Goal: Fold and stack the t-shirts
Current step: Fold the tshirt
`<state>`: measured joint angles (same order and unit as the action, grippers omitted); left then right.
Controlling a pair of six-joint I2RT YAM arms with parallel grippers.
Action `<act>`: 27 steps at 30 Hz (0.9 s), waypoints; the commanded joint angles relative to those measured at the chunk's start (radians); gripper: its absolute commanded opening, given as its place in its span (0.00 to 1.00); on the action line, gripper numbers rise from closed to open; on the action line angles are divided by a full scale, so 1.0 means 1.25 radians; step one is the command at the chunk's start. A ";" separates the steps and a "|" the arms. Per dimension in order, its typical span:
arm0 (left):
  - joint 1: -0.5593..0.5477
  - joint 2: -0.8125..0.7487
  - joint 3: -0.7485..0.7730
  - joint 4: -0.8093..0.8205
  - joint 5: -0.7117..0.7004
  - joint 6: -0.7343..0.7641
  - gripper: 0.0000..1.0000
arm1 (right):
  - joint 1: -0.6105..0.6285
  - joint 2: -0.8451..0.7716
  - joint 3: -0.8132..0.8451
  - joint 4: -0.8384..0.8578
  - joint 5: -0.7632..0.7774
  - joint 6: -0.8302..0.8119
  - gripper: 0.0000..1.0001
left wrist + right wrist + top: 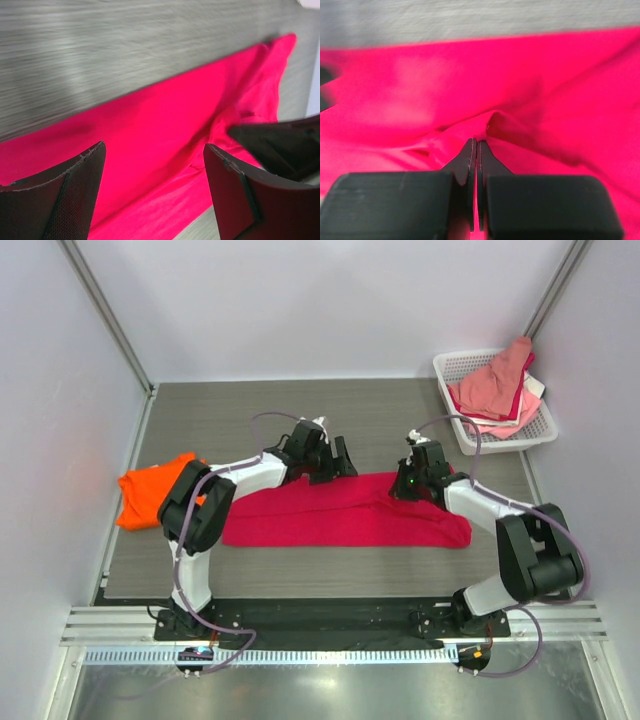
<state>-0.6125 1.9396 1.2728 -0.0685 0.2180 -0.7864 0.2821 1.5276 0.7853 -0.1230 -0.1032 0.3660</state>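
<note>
Two pincers hang over the crimson t-shirt [340, 518]: my right pincer [476, 144] is clamped tight on a raised fold, my left pincer [154, 150] gapes wide above it, holding nothing.

our left arm [245, 473] bends sharply at the elbow and reaches forward and inward, the left gripper [154, 146] held low with its fingers [70, 195] spread wide apart. our right arm [495, 508] mirrors it, folded at the elbow and stretched inward, the right gripper [476, 144] tilted down with both fingers pressed together tip to tip.
</note>
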 commanded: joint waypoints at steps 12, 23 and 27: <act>-0.054 0.062 0.062 0.177 0.157 0.031 0.79 | 0.028 -0.305 -0.118 -0.045 -0.024 0.069 0.52; -0.056 0.089 0.080 0.148 0.148 0.023 0.78 | -0.023 -0.142 0.009 -0.035 0.092 0.050 0.52; -0.054 0.105 0.105 0.100 0.115 0.028 0.77 | -0.032 -0.056 0.044 -0.013 0.013 0.032 0.49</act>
<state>-0.6807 2.0586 1.3567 0.0925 0.3862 -0.7731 0.2478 1.4109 0.7902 -0.1772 -0.0345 0.4351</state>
